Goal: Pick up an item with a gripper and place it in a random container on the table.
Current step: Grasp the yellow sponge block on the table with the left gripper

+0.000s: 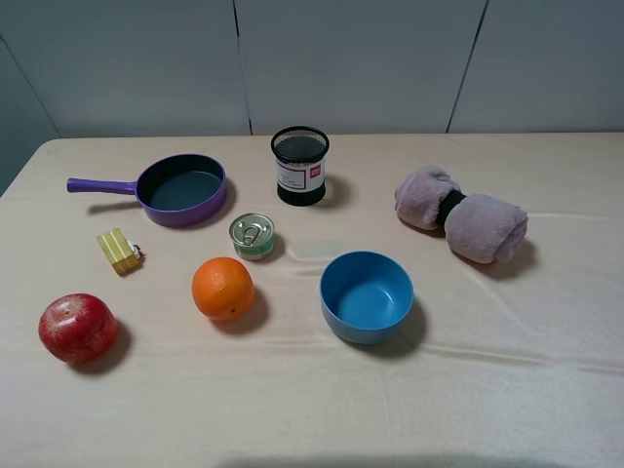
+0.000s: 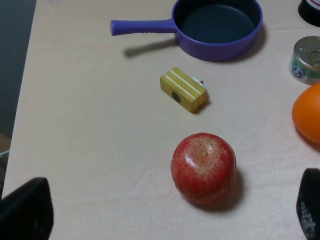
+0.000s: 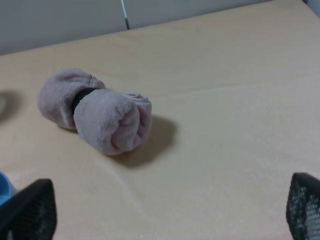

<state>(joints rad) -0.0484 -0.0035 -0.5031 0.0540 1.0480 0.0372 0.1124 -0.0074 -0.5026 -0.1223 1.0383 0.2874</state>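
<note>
The item, a small yellow ribbed block (image 1: pixel 119 251) with a bit of clear wrapper, lies on the beige-clothed table (image 1: pixel 507 390) at the left. It also shows in the left wrist view (image 2: pixel 183 90), beyond a red apple. The container, a plain blue bowl (image 1: pixel 367 295), stands empty near the middle; a sliver of its rim (image 3: pixel 4 187) shows in the right wrist view. Neither arm shows in the exterior high view. My left gripper (image 2: pixel 167 210) is open and empty, above the table short of the apple. My right gripper (image 3: pixel 165 210) is open and empty.
A purple long-handled pan (image 1: pixel 181 189), a black mesh cup (image 1: pixel 299 165), a small tin can (image 1: pixel 253 236), an orange (image 1: pixel 222 289) and a red apple (image 1: pixel 77 329) stand around the block. A rolled mauve towel (image 1: pixel 460 214) lies at the right.
</note>
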